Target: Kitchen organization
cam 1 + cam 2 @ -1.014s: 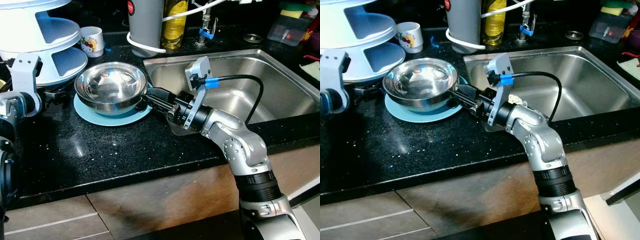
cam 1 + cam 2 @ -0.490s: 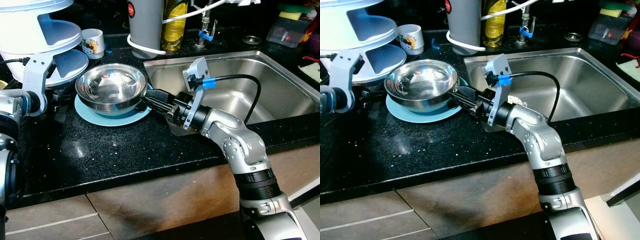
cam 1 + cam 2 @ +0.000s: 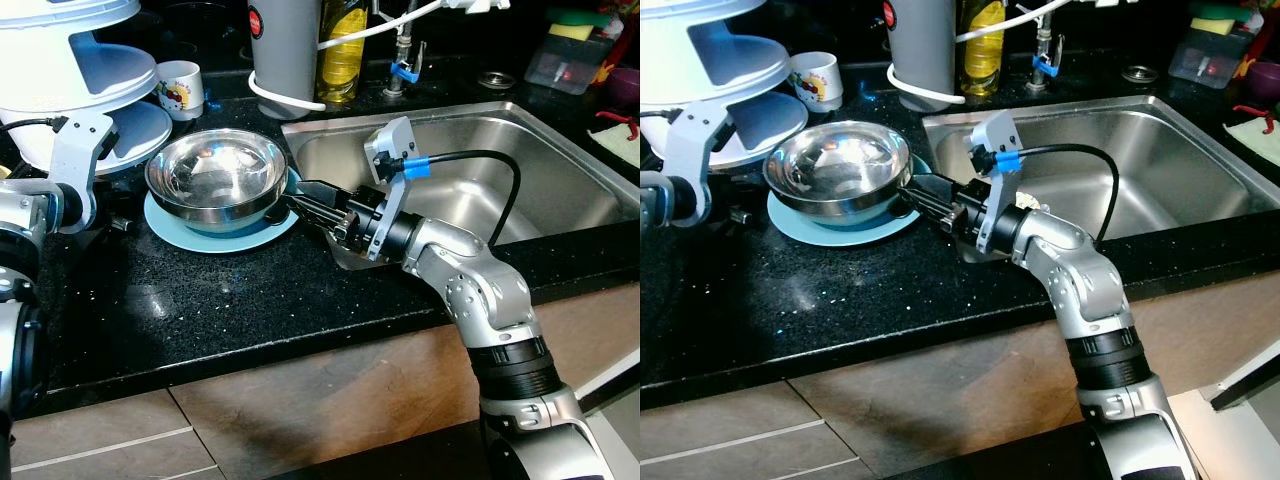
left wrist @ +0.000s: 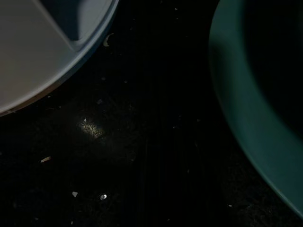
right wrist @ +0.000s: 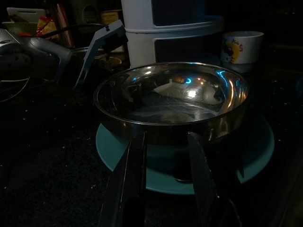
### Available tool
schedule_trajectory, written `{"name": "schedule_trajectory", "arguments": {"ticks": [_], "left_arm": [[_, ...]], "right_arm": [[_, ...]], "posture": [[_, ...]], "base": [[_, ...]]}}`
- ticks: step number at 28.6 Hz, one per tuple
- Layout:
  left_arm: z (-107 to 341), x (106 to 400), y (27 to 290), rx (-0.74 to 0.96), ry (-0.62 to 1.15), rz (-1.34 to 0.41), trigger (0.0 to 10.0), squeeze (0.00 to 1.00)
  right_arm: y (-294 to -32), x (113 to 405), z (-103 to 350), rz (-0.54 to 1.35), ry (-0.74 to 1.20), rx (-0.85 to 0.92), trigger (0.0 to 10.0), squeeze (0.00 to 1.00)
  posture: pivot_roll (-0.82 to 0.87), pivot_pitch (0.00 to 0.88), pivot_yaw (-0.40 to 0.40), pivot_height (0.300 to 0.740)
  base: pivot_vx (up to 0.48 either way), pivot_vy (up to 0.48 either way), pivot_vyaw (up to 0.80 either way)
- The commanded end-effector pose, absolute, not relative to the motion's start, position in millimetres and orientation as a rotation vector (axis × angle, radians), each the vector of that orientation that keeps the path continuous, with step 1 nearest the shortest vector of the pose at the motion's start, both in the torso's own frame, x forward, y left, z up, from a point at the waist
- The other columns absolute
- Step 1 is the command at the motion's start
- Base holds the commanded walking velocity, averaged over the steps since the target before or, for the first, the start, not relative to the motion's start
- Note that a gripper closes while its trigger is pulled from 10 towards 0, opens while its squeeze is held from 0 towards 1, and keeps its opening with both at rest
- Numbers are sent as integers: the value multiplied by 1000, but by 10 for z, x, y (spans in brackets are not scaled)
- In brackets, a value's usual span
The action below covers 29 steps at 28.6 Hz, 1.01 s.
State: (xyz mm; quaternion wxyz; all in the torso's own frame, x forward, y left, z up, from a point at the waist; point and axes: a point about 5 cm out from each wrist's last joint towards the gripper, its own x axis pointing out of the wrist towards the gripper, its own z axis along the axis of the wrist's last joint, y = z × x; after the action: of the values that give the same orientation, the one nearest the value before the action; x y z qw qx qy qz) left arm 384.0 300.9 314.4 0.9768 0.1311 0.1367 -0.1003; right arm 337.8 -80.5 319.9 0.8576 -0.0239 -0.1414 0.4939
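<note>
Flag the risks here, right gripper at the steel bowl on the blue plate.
1. The right gripper has its open fingers at the rim of the steel bowl, which merely rests on the blue plate. A push might slide both instead of giving a grasp.
2. The sink edge lies just beside the plate, so a slip that way could drop the dishes in.
3. The left gripper sits close on the plate's other side and may collide.

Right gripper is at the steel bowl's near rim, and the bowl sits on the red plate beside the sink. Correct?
Not quite: the plate is light blue, not red, as the left eye view shows. The rest holds: the right gripper reaches the steel bowl at its rim, with its fingers apart in front of it in the right wrist view, and the bowl sits on that plate beside the sink.
</note>
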Motion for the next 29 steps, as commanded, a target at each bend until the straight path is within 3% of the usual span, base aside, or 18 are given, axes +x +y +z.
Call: {"name": "schedule_trajectory", "arguments": {"ticks": [1,5,14,27,29], "left_arm": [[2626,3735,3186,246,508,-145,0,0],[2742,3726,3224,262,473,-142,0,0],[3796,3658,2937,134,167,-409,0,0],[4221,3471,2811,180,85,-543,0,0],[4363,3405,2777,110,32,-580,0,0]], "right_arm": [[-780,3371,3243,1047,-318,-62,10000,0],[-785,3367,3268,1042,-329,-54,10000,0],[-827,3349,3326,1023,-352,-27,10000,0],[-807,3334,3318,1033,-354,-10,10000,0],[-807,3333,3324,1032,-357,5,10000,0]], "posture": [[-31,278,-40,740],[-34,278,-35,740],[-35,273,-27,740],[-14,258,-27,740],[-14,258,-27,740]], "base": [[0,0,0],[0,0,0],[0,0,0],[0,0,0],[0,0,0]]}}
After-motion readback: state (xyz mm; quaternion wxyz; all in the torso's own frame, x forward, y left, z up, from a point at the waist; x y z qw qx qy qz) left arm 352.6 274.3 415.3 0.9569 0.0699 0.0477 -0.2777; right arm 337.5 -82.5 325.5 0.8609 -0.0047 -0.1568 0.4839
